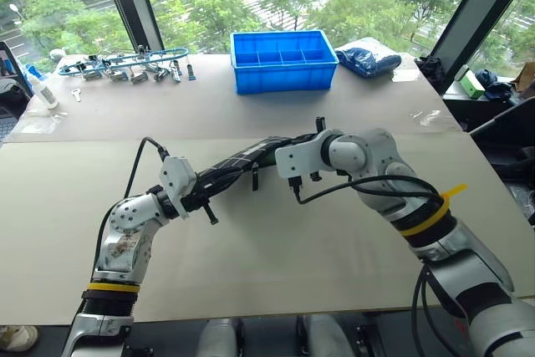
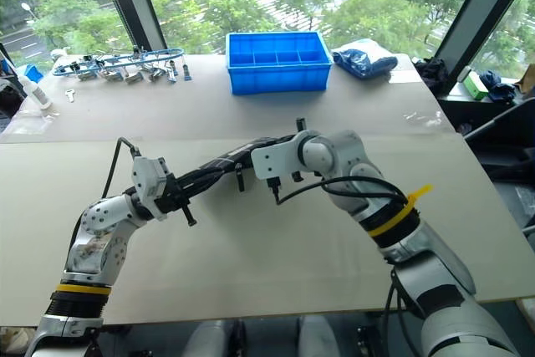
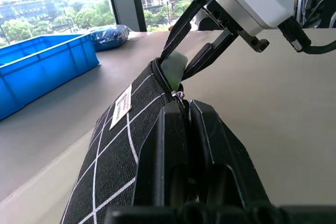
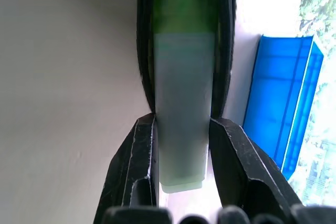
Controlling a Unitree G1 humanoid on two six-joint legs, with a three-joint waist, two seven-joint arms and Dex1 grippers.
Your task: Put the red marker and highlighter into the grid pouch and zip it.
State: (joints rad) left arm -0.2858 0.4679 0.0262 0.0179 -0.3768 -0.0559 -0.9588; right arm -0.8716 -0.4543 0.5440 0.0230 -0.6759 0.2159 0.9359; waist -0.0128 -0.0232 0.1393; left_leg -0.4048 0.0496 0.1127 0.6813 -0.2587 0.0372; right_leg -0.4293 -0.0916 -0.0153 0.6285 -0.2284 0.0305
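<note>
Highlighter going into the mouth of the grid pouch, both arms up over the table.

The wide beige table [image 1: 276, 265] spreads under everything, with a blue bin [image 1: 282, 60] at its far side. Above it the grid pouch [image 1: 238, 163] hangs lifted off the surface, pinched at one end by the left gripper [image 3: 186, 129], fingers clamped tight on the fabric by the zipper. At the pouch's other end the right gripper [image 4: 181, 145] is part closed on the highlighter [image 4: 182, 103], pale body squeezed between its fingers, green cap end already between the pouch's open lips.
</note>
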